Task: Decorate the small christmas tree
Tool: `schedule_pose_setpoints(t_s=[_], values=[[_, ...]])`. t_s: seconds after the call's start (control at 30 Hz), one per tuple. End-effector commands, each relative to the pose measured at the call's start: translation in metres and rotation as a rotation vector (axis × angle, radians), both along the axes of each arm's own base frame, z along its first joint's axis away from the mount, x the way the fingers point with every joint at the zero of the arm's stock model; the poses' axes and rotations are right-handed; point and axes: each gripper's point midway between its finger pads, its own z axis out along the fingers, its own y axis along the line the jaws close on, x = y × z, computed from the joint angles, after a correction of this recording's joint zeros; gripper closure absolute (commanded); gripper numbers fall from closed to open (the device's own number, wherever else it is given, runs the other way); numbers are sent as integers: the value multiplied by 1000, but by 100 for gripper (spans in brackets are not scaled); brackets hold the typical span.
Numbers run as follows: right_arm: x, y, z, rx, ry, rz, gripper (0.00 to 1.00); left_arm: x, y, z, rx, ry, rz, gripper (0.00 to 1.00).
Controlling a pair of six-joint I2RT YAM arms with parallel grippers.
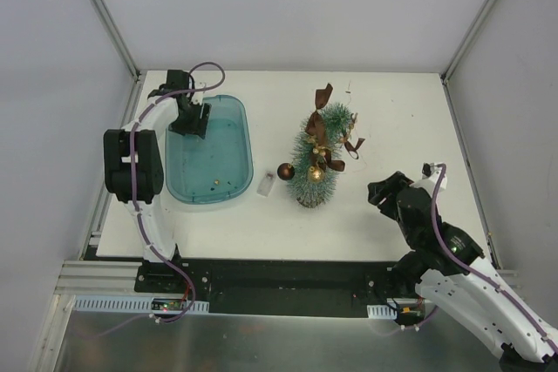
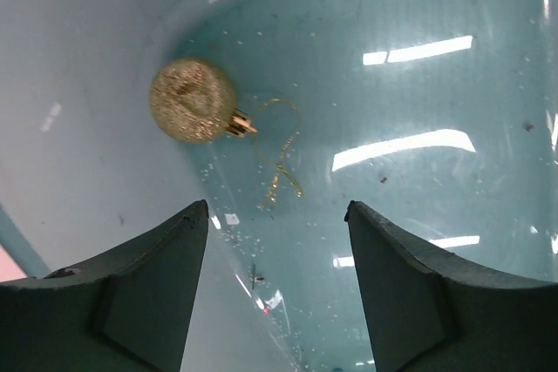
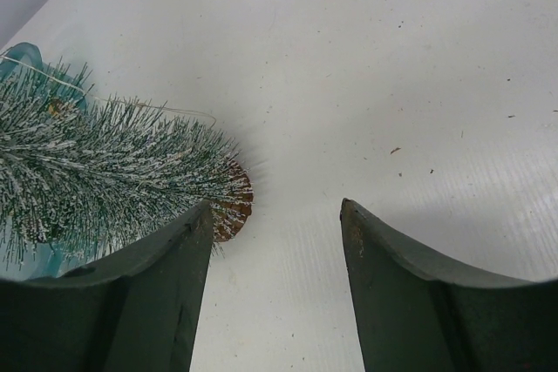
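Left claw gapes empty over a glittery gold ball; right claw gapes beside bristly tree.

My left hand has matt dark fingers. The teal tray is glossy plastic; the gold ball rough with glitter. The small christmas tree is bristly, frost-dusted; the table matt white.

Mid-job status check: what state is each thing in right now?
Small christmas tree: lying on its side, partly decorated.
Gold glitter bauble: loose in the teal tray.
Dark bauble: loose on the table beside the tree.
Left end effector: open, empty, over the tray.
Right end effector: open, empty.
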Motion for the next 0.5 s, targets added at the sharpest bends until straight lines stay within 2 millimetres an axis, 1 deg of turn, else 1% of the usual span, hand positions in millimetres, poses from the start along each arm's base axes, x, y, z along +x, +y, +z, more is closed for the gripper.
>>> schedule_pose_setpoints(t_s=[0.0, 0.07, 0.13, 0.23, 0.27, 0.43, 0.47], values=[[4, 6, 7, 2, -39, 37, 38, 29, 19, 15, 71, -93, 69, 35], [5, 9, 8, 4, -43, 50, 38, 35, 19, 14, 68, -98, 75, 35], [5, 10, 9, 9, -50, 55, 38, 38, 19, 9, 66, -91, 79, 36], [5, 12, 9, 12, -55, 65, 38, 39, 16, 0, 51, -72, 66, 45], [5, 12, 8, 13, -57, 68, 38, 39, 16, -3, 53, -66, 69, 46], [5, 16, 7, 23, -60, 86, 39, 42, 18, -17, 64, -44, 87, 45], [5, 17, 7, 24, -61, 89, 39, 44, 18, -17, 63, -47, 87, 44]])
